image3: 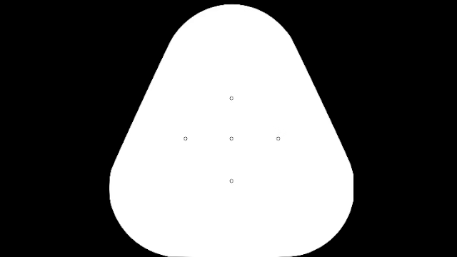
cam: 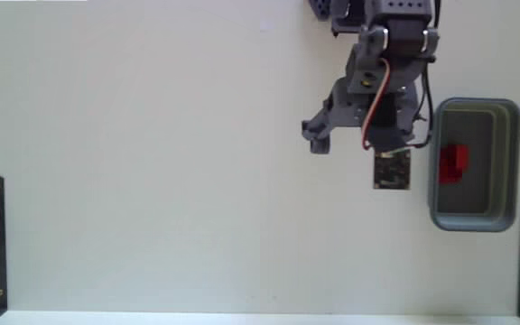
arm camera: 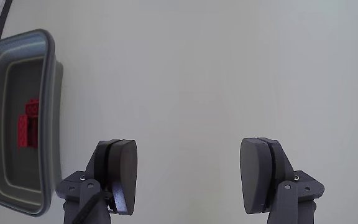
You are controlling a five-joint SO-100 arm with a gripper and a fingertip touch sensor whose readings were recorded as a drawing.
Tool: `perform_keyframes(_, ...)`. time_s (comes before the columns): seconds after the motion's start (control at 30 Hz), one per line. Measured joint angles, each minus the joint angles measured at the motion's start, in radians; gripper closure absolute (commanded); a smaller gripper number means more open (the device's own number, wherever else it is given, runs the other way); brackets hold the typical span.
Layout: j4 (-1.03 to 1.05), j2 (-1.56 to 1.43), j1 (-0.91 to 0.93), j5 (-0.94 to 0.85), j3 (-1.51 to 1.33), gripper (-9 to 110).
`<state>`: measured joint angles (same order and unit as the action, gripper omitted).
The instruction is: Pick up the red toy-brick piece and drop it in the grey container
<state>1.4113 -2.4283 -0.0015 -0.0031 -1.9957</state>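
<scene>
Your red toy-brick piece (cam: 452,163) already lies inside the grey container (cam: 513,162), on the floor of its hollow, a little toward the container's left wall as the fixed view shows it. The wrist view shows the same: the red piece down in the hollow at the far left of the picture, free of the rim. Judged from that, the drop looks done.

Should you need to take it again, expect a small, light, rigid plastic part with smooth, fairly slippery faces and a stepped outline. It should not crush or break under the pads. Close on two flat opposite sides across its thicker part, not on the steps, and come straight down so the container wall does not foul a finger.

Your gripper (arm camera: 188,177) stands wide apart with nothing between the pads. In the wrist view only bare pale surface (arm camera: 229,74) shows between them. It touches neither the brick nor the container, and sits beside the container over the open surface
</scene>
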Motion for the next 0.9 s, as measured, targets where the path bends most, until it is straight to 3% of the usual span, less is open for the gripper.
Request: perform_keyframes(0.9, 0.0, -0.017, -0.003, -0.002, 0.002, -9)
